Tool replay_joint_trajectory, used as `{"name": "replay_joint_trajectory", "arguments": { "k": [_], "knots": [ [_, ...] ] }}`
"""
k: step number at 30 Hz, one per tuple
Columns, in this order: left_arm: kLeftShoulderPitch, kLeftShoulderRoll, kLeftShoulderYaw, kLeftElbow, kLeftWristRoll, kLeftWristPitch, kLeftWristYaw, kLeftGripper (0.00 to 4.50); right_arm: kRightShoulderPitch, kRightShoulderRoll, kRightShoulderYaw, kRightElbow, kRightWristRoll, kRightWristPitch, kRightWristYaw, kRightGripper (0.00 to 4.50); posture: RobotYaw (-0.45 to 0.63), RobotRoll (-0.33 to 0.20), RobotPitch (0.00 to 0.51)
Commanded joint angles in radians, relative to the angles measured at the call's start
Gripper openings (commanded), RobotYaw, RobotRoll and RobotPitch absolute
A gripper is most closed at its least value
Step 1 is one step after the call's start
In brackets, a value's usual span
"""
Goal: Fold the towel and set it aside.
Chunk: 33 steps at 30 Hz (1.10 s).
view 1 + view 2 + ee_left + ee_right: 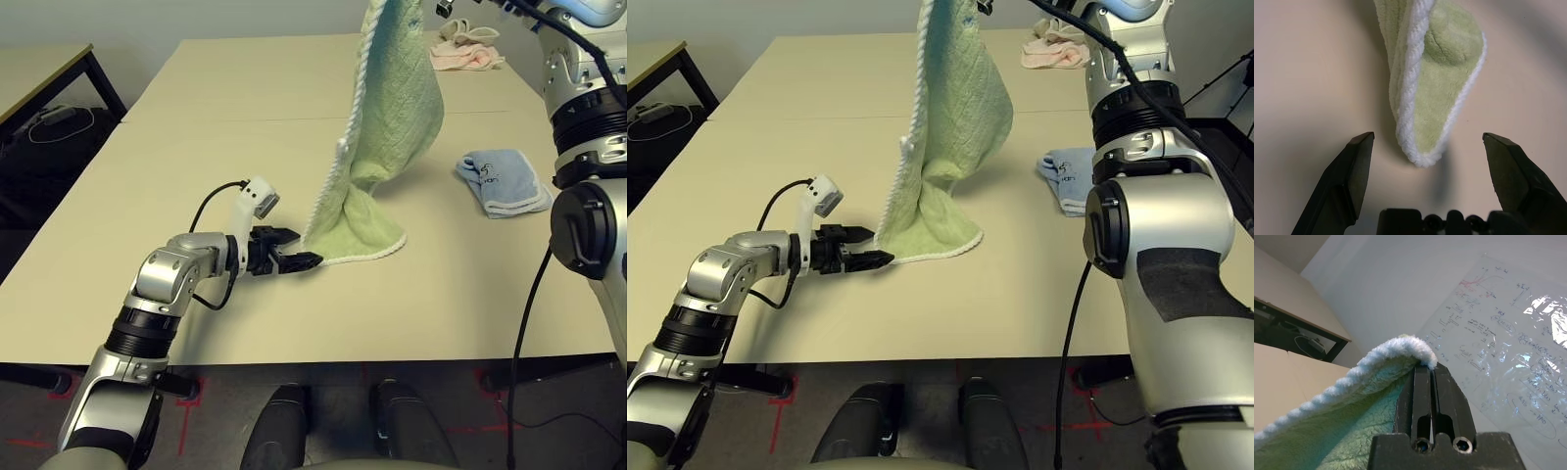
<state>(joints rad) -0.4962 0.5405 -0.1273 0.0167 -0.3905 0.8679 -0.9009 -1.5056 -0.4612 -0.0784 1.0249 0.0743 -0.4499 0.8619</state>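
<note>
The light green towel (pixel 387 117) with white edging hangs from above the table, its lower end resting bunched on the tabletop. My right gripper (pixel 1426 368) is shut on the towel's top corner (pixel 1400 350), high over the table. My left gripper (pixel 294 255) lies low on the table at the towel's bottom corner (pixel 1422 147), open, with that corner between the two fingers (pixel 1354 166) and touching neither.
A pale blue towel (pixel 505 179) lies folded to the right of the green one. A pink cloth (pixel 465 51) sits at the far right of the beige table (pixel 196 147). A second table with cables (pixel 54 117) stands far left.
</note>
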Motion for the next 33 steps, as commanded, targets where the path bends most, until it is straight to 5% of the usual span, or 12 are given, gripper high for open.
{"name": "replay_joint_trajectory", "arguments": {
  "k": [1,3,13,23,33],
  "knots": [
    [0.005,0.005,-0.002,-0.002,-0.002,0.013,0.007,4.33,0.008,-0.003,0.004,-0.014,0.004,0.003,0.012,0.00,0.11,0.000,0.079],
    [0.007,0.007,-0.004,0.001,0.000,0.013,0.009,3.95,0.007,-0.003,0.004,-0.015,0.004,0.004,0.012,0.00,0.11,0.000,0.079],
    [0.018,-0.003,-0.020,0.011,0.000,0.026,0.023,0.07,0.004,-0.006,0.003,-0.015,0.004,0.002,0.010,0.00,0.11,0.000,0.078],
    [0.015,-0.018,-0.033,0.034,0.006,0.050,0.024,0.02,0.004,-0.014,0.000,-0.014,0.003,0.001,0.009,0.00,0.10,0.000,0.078],
    [-0.059,0.135,0.004,0.064,0.043,-0.003,-0.009,0.02,0.071,-0.101,-0.010,0.019,-0.013,0.009,-0.018,0.00,0.10,0.000,0.078]
  ]
}}
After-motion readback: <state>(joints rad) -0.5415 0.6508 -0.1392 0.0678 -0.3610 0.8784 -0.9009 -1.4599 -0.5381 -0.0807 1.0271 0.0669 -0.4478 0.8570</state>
